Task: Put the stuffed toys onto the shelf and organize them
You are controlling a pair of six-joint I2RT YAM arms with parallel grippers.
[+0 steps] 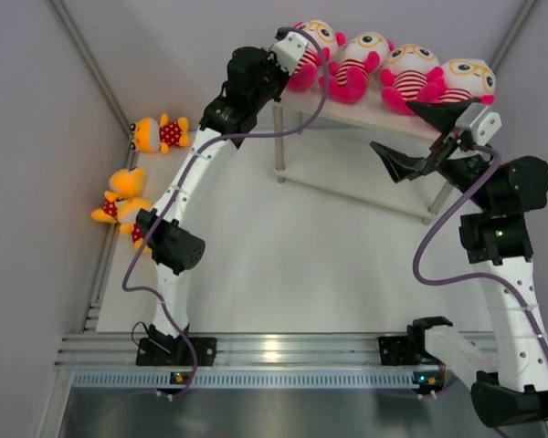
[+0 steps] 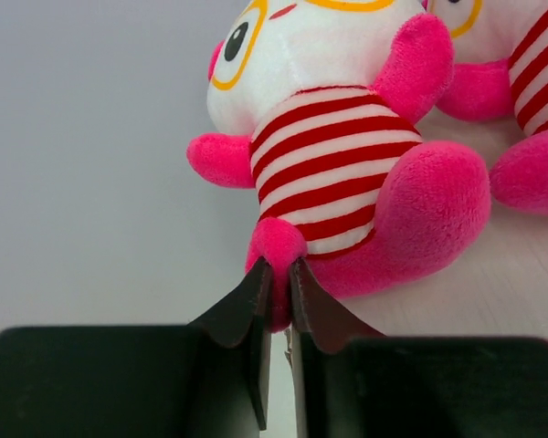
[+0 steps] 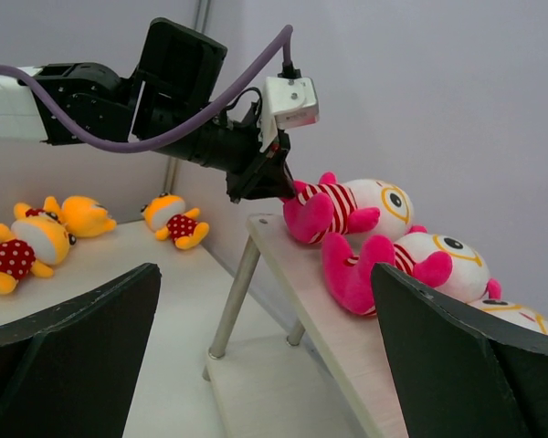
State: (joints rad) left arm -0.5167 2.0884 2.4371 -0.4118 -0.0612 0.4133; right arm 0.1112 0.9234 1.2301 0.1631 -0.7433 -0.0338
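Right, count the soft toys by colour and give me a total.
Pink plush dolls with red-white striped bodies: 4
Orange-yellow plush dolls with red dotted bodies: 3
Total: 7

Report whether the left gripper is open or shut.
Shut: the left gripper pinches a foot of the leftmost pink doll, its jaws nearly touching.
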